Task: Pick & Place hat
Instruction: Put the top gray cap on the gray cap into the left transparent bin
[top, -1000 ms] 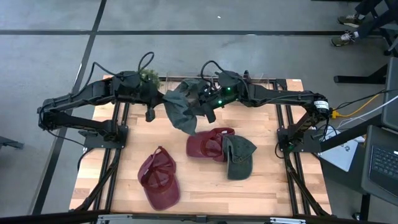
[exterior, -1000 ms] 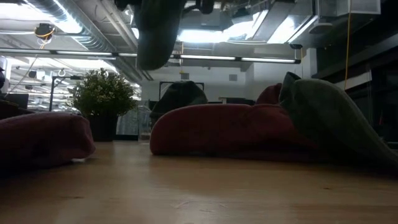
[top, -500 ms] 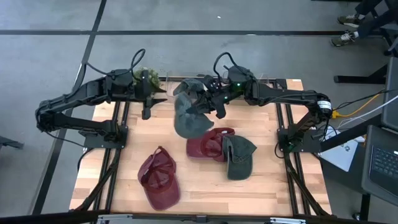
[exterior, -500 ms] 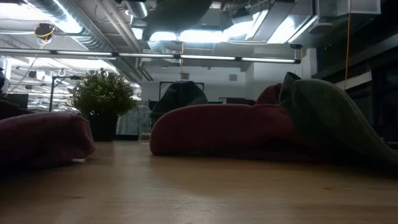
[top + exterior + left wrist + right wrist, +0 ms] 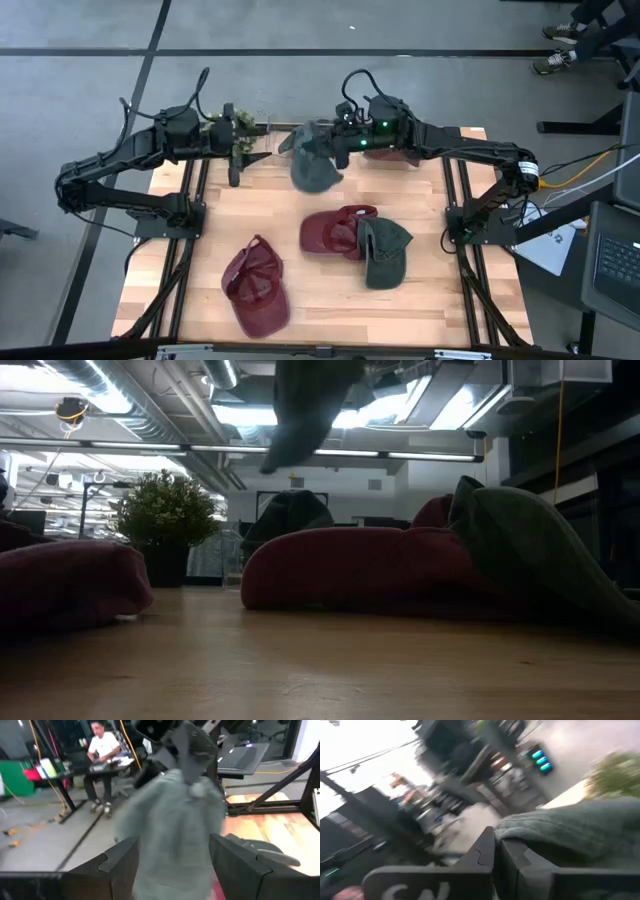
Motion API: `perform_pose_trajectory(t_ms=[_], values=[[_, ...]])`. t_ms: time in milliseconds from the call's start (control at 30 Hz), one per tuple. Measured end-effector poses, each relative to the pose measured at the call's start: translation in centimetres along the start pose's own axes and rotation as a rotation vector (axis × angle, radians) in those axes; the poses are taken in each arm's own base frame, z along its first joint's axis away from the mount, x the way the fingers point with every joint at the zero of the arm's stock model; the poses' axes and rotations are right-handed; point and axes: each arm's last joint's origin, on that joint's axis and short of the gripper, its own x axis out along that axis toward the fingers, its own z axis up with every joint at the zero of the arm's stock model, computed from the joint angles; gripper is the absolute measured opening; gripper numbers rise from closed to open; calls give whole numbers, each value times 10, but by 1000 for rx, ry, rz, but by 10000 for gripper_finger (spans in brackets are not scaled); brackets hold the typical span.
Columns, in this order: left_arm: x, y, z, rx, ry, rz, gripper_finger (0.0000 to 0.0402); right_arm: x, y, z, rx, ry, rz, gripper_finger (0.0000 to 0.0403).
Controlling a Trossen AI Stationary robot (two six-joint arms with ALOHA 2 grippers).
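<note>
The right pincer (image 5: 340,150) is clamped on the soft grey-green fabric cap (image 5: 316,165), which hangs in the air above the far middle of the wooden table (image 5: 320,290). The left pincer (image 5: 236,172) stands partly open, empty, near the cap. The left wrist view shows a seated person (image 5: 102,757); the low view shows the cap's dangling edge (image 5: 300,415).
</note>
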Motion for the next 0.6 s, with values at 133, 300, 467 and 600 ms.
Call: perform_pose_trajectory(t_ms=[133,300,467,600], values=[[14,-3,-3,-36,30,-16,229,0,-3,2,-52,-62,-88,8],[39,-10,-2,-29,19,-45,229,2,-4,1,-67,-63,-98,9],[59,-14,-1,33,-11,-30,229,6,-8,-1,-66,-74,-128,9],[67,-16,-3,73,12,75,229,8,-10,-2,-68,-78,-130,9]])
